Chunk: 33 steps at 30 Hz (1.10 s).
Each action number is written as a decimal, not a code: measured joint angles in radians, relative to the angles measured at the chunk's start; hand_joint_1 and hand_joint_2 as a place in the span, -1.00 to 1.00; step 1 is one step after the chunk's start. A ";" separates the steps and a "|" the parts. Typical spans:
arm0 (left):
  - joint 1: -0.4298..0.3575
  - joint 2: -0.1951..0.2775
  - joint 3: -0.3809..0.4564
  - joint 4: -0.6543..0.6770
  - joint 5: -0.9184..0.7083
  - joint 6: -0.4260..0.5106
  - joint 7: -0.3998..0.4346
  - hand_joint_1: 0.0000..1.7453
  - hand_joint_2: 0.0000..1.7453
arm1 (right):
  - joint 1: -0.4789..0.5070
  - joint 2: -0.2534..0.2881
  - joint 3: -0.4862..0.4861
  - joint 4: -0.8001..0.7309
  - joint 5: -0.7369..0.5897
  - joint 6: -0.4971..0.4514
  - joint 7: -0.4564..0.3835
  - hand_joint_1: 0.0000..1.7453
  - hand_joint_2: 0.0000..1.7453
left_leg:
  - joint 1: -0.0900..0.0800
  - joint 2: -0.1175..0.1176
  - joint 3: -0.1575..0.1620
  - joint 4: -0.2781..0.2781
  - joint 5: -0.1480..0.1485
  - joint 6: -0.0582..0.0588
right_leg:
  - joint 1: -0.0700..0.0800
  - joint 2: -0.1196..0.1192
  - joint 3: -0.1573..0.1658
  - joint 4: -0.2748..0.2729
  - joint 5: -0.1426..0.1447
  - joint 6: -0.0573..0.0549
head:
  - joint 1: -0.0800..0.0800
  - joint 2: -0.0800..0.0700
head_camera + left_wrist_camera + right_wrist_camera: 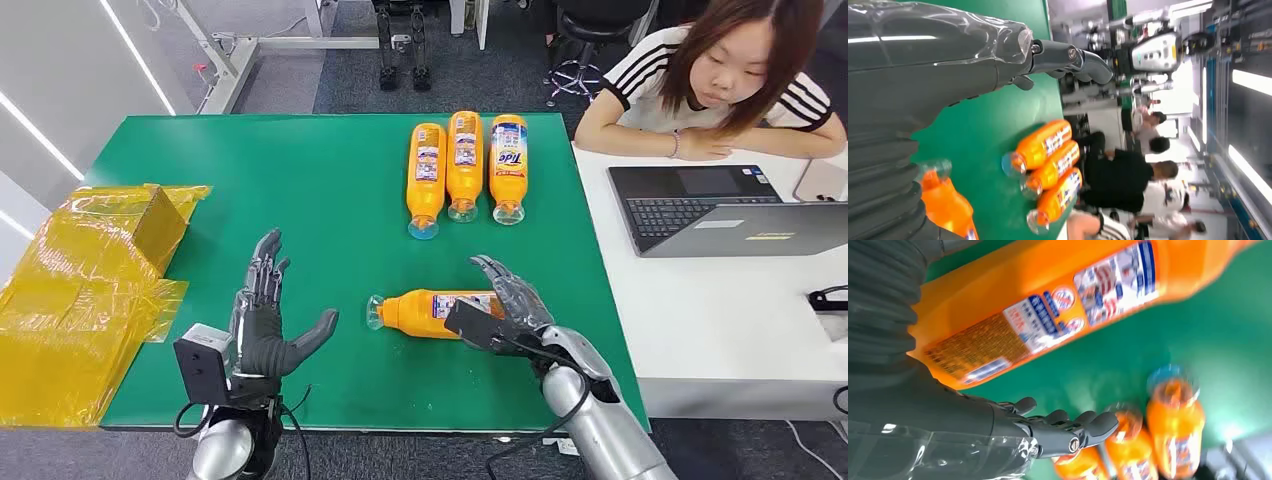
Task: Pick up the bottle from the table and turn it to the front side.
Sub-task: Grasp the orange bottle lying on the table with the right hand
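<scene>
An orange detergent bottle (425, 312) lies on its side on the green table (320, 200), its clear cap pointing to my left and its back label (1048, 315) facing the right wrist camera. My right hand (505, 305) sits at the bottle's base end, fingers (1068, 427) stretched out straight behind it and the thumb in front, not wrapped around it. My left hand (268, 322) hovers to the left of the cap with its fingertips up, fingers spread and nothing in it. The same bottle (945, 205) shows beside the left hand (948, 65) in the left wrist view.
Three more orange bottles (464, 165) lie side by side at the table's far edge. A yellow film-wrapped box (95, 270) sits at the table's left end. To the right, a white desk (720, 320) holds a laptop (730, 210), and a person (720, 80) leans on it.
</scene>
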 joint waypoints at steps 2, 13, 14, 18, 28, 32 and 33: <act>-0.009 0.000 0.000 0.006 0.021 -0.026 0.013 -1.00 1.00 | -0.022 -0.005 0.018 0.023 -0.011 0.031 0.006 -1.00 1.00 | 0.000 0.000 0.000 0.000 0.000 0.000 | 0.000 0.000 0.000 0.000 0.000 0.000 | 0.000 0.000; -0.109 -0.018 -0.011 0.152 0.401 -0.447 0.192 -1.00 1.00 | -0.314 -0.109 0.300 0.306 -0.073 0.352 -0.022 -0.86 1.00 | 0.000 0.000 0.005 0.001 0.001 0.001 | 0.000 0.000 0.005 -0.001 0.002 0.000 | 0.000 0.000; -0.110 -0.018 -0.011 0.159 0.409 -0.458 0.195 -1.00 1.00 | -0.329 -0.119 0.320 0.322 -0.078 0.358 -0.022 -0.75 1.00 | 0.000 -0.001 0.005 0.001 0.001 0.001 | 0.000 -0.001 0.005 -0.001 0.002 0.000 | 0.000 0.000; -0.110 -0.018 -0.011 0.175 0.411 -0.473 0.197 -1.00 1.00 | -0.375 -0.147 0.398 0.380 -0.086 0.339 -0.024 -0.40 1.00 | 0.000 -0.001 0.005 0.001 0.001 0.001 | 0.000 -0.001 0.005 -0.001 0.002 0.000 | 0.000 0.000; -0.108 -0.010 -0.010 0.183 0.363 -0.443 0.173 -1.00 1.00 | -0.444 -0.150 0.499 0.471 -0.106 0.293 -0.043 1.00 1.00 | 0.000 0.000 0.009 0.000 0.001 0.000 | 0.000 -0.001 0.009 0.000 0.002 0.000 | 0.000 0.000; -0.099 -0.008 -0.010 0.182 0.313 -0.406 0.155 -1.00 1.00 | -0.445 -0.147 0.509 0.481 -0.132 0.250 -0.053 1.00 1.00 | 0.000 -0.001 0.009 0.000 0.001 0.000 | 0.000 -0.001 0.010 0.000 0.002 0.000 | 0.000 0.000; -0.093 -0.007 -0.010 0.179 0.296 -0.391 0.150 -1.00 1.00 | -0.444 -0.147 0.510 0.481 -0.145 0.236 -0.060 1.00 1.00 | 0.000 -0.001 0.009 0.000 0.001 0.000 | 0.000 -0.001 0.010 0.000 0.002 0.000 | 0.000 0.000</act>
